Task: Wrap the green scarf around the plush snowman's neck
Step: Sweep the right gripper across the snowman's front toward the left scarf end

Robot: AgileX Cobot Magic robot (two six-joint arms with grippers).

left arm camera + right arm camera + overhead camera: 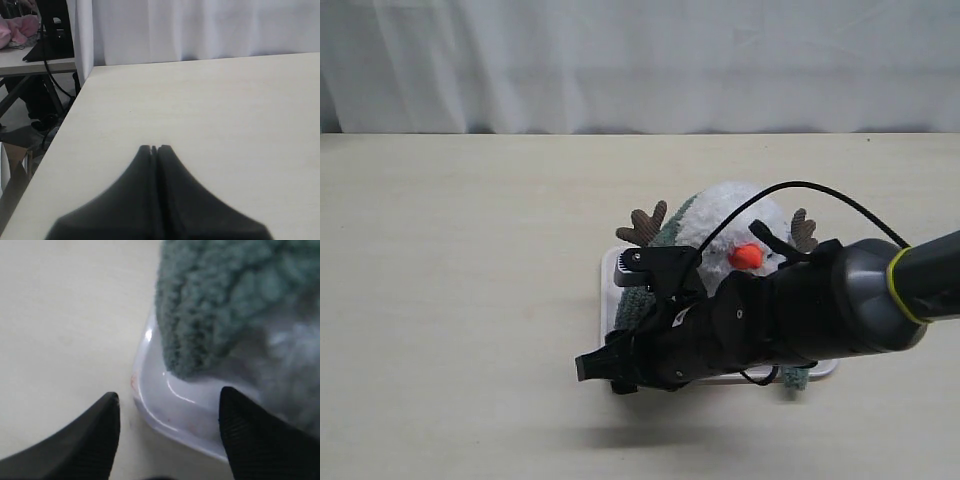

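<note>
The plush snowman (735, 215) sits on a white tray (608, 300), its orange nose and brown twig arms showing. The green scarf (670, 225) lies behind the left of its head and runs down its left side; the neck is hidden by my right arm. That arm reaches across the snowman's body from the right. The right gripper (600, 370) is open at the tray's front left corner. In the right wrist view the right gripper (169, 405) straddles the tray's corner (150, 415), with a scarf end (215, 305) just beyond the fingertips, untouched. The left gripper (154, 148) is shut over bare table.
The light wooden table (460, 300) stretches to a white curtain (640, 60) at the back. In the left wrist view the table's side edge (65, 135) drops off to a floor with stand legs, cables and another table.
</note>
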